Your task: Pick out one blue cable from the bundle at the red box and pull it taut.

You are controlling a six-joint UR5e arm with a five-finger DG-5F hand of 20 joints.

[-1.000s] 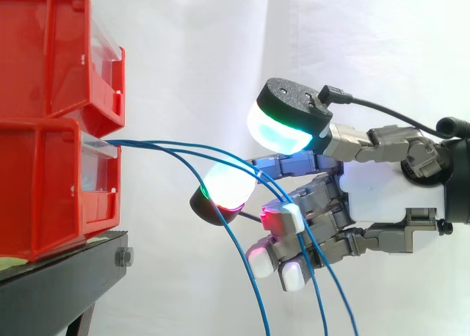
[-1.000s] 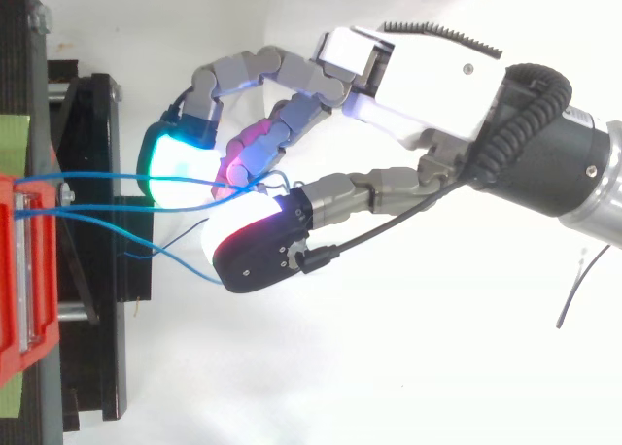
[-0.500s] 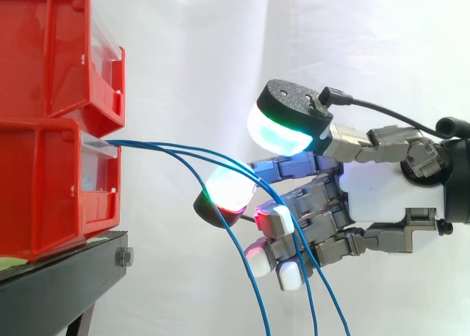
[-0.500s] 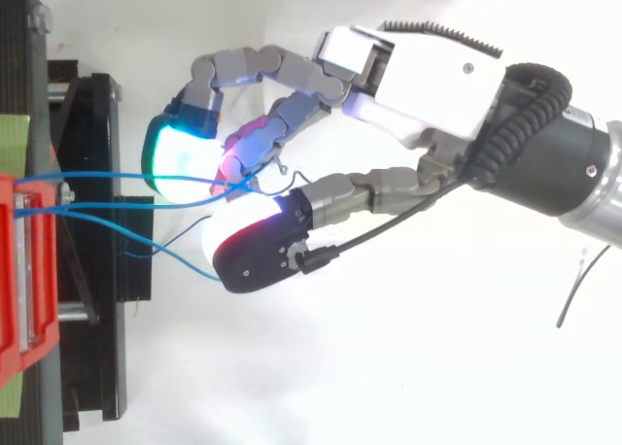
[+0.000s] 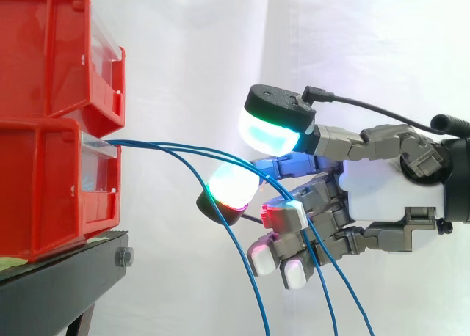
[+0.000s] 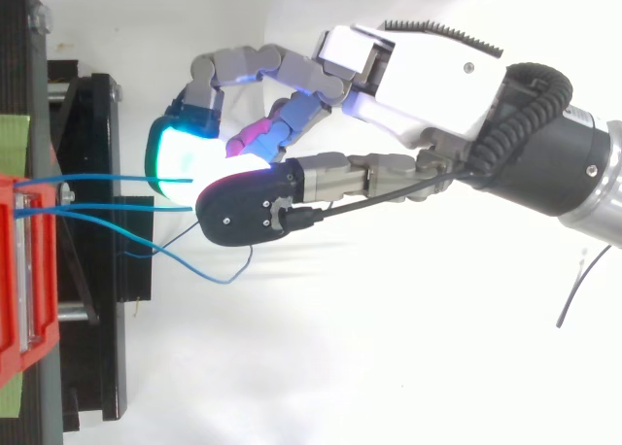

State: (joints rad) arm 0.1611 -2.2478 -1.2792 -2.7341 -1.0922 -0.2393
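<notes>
Hand point(image 5: 382, 193) sits among the blue cables point(image 5: 147, 142), which leave the lower red box point(image 5: 44, 189) and droop slack below. Cannot tell whether it grips one. Singling out and tautening look not yet done.

A: What blocks the hand point(image 5: 382, 189) ahead?
B: Red bins point(image 5: 59, 123) on the black stand point(image 5: 66, 277); blue cables point(image 5: 147, 143) span the gap, running between its curled fingers point(image 5: 283, 217).
A: Elsewhere?
B: Above it, open room.

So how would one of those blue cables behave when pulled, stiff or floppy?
The blue cables sag in loose arcs from the red box, so probably floppy and light. Thin and smooth-looking, one may slip. Bunched closely, neighbours might follow.
</notes>
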